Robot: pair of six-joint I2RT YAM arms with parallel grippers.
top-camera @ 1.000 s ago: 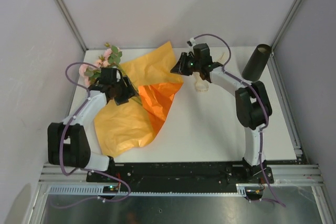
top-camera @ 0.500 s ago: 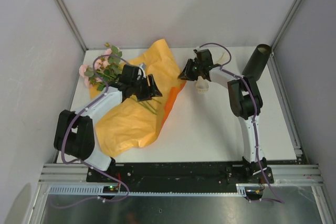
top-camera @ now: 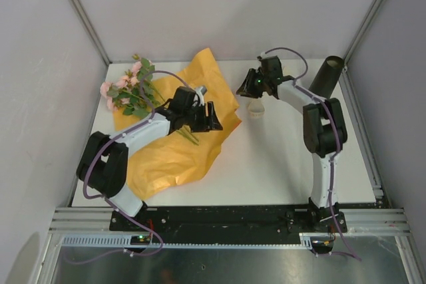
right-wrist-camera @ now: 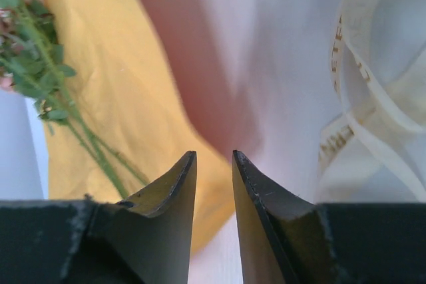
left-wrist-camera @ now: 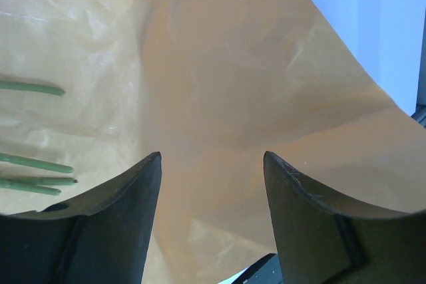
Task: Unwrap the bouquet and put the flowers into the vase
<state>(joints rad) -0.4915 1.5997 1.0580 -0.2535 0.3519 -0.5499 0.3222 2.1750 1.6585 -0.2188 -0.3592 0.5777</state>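
The bouquet lies unwrapped. Its orange-yellow paper (top-camera: 174, 154) is spread out on the table, and the flowers (top-camera: 128, 90) rest on its far left corner with stems pointing right. My left gripper (top-camera: 214, 119) hovers open over the paper's right part. In the left wrist view its fingers (left-wrist-camera: 212, 154) stand wide apart with only paper (left-wrist-camera: 219, 64) beneath and stem ends (left-wrist-camera: 36, 164) to the left. My right gripper (top-camera: 245, 86) is just off the paper's right edge, and its jaws (right-wrist-camera: 214, 153) stand narrowly open on nothing. The black vase (top-camera: 325, 78) stands at the far right.
The cream ribbon (top-camera: 256, 108) lies loose on the white table below my right gripper, and the right wrist view shows the ribbon (right-wrist-camera: 373, 98) to its right. Metal frame posts and grey walls close in the table on both sides and at the back.
My left gripper swept right across the paper, away from the flowers. My right gripper drew back to the right off the paper's edge, and its jaws parted a little. The lifted paper flap has swung out to the right, but its right edge still stands up off the table.
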